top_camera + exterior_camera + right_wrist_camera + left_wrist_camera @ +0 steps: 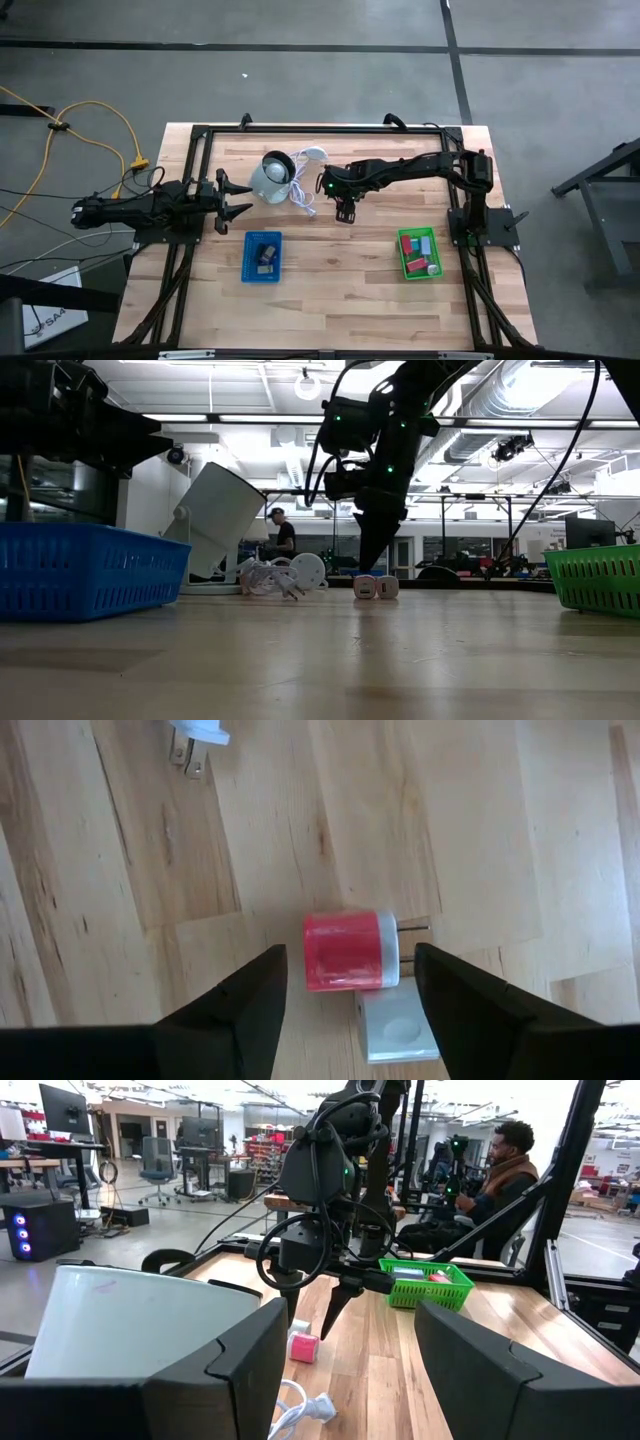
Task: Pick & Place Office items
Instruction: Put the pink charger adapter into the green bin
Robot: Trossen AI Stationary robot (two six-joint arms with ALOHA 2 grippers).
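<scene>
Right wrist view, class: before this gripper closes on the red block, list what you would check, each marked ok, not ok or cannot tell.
1. Right gripper open: ok.
2. Red block between its fingers: ok.
3. White block apart from the red one: not ok, they touch.
4. Plug clear of the fingers: ok.
5. Green tray has room: cannot tell.
6. Left gripper out of the way at the table's left: ok.

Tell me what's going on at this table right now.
The right claw hangs open just above a red and white plug-like block lying on the wooden table, with a white block touching it. The left claw waits open at the table's left side, beside the round grey-white object. The blue tray and green tray each hold some pieces.
</scene>
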